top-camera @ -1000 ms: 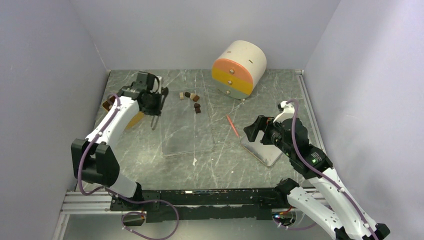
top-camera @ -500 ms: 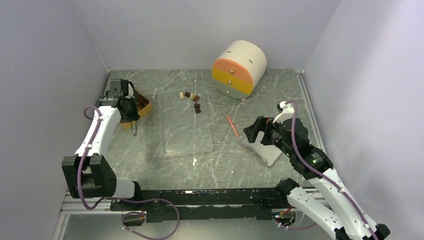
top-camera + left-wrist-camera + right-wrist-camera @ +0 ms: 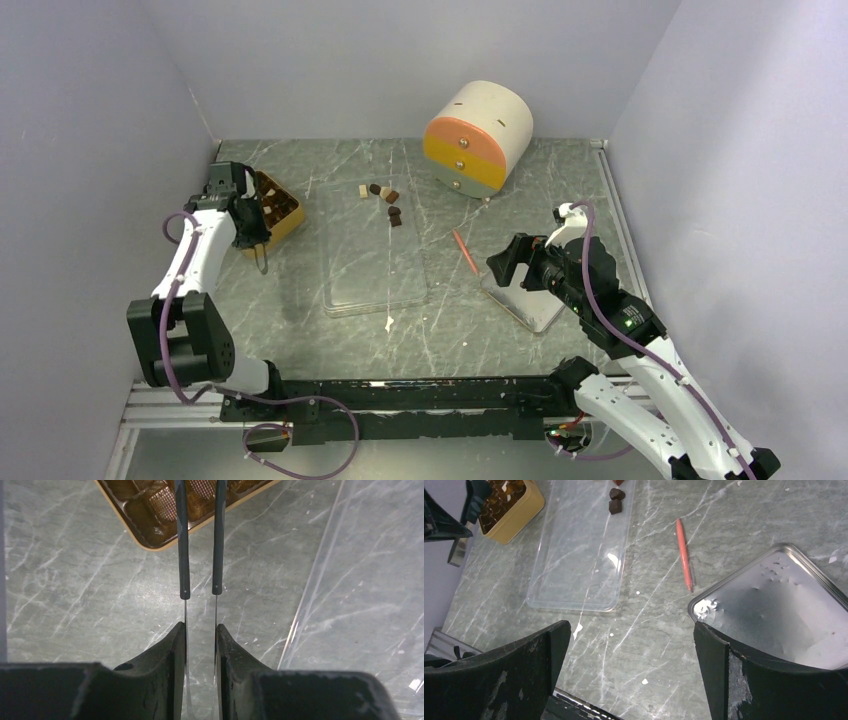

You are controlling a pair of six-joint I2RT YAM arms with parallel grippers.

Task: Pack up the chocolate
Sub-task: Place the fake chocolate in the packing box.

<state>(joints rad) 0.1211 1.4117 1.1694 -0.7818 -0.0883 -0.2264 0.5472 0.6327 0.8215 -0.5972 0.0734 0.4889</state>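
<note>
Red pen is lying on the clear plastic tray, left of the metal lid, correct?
Not quite. The red pen lies on the bare table, beside the clear plastic tray, not on it. It is left of the metal lid, as you say. The right wrist view shows this.

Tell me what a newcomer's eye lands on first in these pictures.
First the drum on its side at the far edge of the table, its face banded orange, yellow and grey. Then the loose chocolate clustered at the far end of the clear tray in the middle. At far left, the left gripper holds tweezers by the golden-brown tray.
</note>
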